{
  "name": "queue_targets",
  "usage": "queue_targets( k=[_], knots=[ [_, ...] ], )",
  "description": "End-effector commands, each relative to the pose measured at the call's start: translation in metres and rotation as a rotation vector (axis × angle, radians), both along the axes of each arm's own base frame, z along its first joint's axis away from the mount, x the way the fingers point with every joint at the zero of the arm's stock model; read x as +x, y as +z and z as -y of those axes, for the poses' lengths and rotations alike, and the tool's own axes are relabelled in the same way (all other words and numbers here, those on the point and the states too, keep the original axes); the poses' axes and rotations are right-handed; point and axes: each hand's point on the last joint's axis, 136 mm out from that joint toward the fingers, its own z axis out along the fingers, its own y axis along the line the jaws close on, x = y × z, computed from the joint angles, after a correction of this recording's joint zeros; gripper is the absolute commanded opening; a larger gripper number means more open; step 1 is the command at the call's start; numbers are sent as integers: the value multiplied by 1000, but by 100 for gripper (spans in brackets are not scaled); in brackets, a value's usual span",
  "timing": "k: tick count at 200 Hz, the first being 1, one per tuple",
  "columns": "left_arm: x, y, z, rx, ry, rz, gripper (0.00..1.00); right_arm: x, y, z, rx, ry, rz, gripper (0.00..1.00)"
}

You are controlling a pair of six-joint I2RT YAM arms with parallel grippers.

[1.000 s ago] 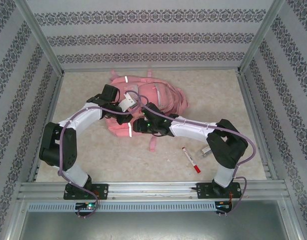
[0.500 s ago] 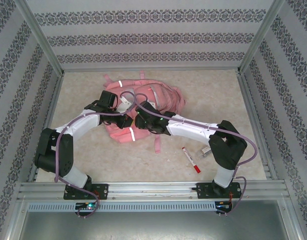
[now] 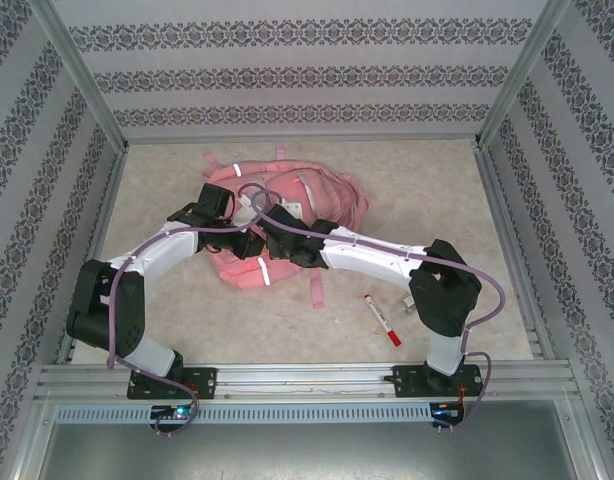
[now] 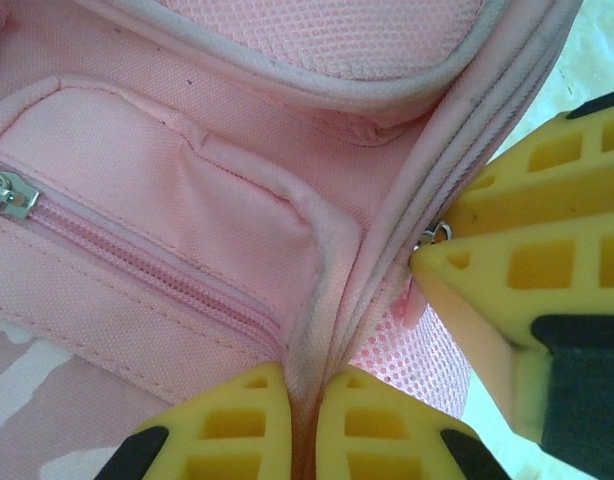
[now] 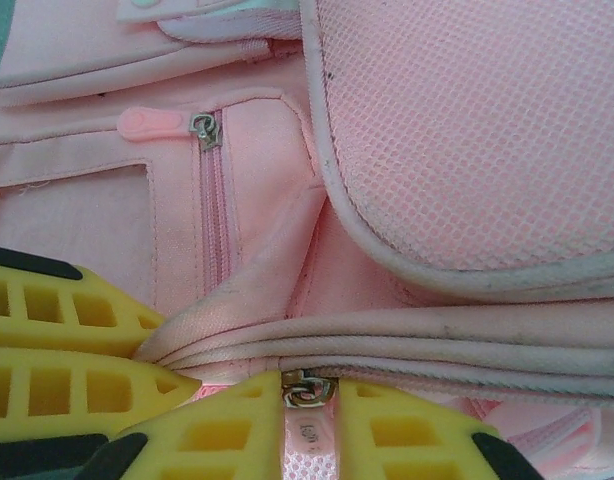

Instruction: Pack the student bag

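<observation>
Bag, lying far-centre on table, is judged at the unzipping step: seam is pinched in closed left gripper, zip pull is nipped by nearly closed right gripper; next, pull probably must be drawn along seam.

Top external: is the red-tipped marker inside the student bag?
No, the marker lies out on the table, to the right of the student bag and apart from it.

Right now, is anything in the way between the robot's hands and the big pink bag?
No, nothing visible. The left gripper pinches a seam of the student bag, and the right gripper grips its zip pull.
</observation>
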Motion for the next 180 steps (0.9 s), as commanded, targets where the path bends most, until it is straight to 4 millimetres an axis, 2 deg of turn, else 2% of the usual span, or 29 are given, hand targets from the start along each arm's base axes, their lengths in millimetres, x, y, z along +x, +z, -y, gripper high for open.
queue_targets(
  k=[1,38,71,93,126,144,160,180],
  knots=[
    [-8,16,10,-66,-22,-8,0,6,-8,9,-34,-38,-13,13],
    [-9,14,7,-30,-50,10,0,1,-15,21,13,-84,-60,5],
    [-16,8,3,9,-118,63,0,5,-14,30,152,-94,-106,1],
    [-17,6,1,29,-146,103,0,12,-14,46,199,-122,-115,0],
    [-19,1,-7,101,-181,123,0,21,-25,72,269,-159,-162,0],
    [-16,4,-8,104,-156,103,0,19,-9,59,355,-35,-157,12],
    [-16,10,0,43,-131,51,0,4,8,42,371,84,-133,18],
    [-12,14,8,-29,-63,-38,0,-15,16,22,392,148,-116,25]
  ],
)
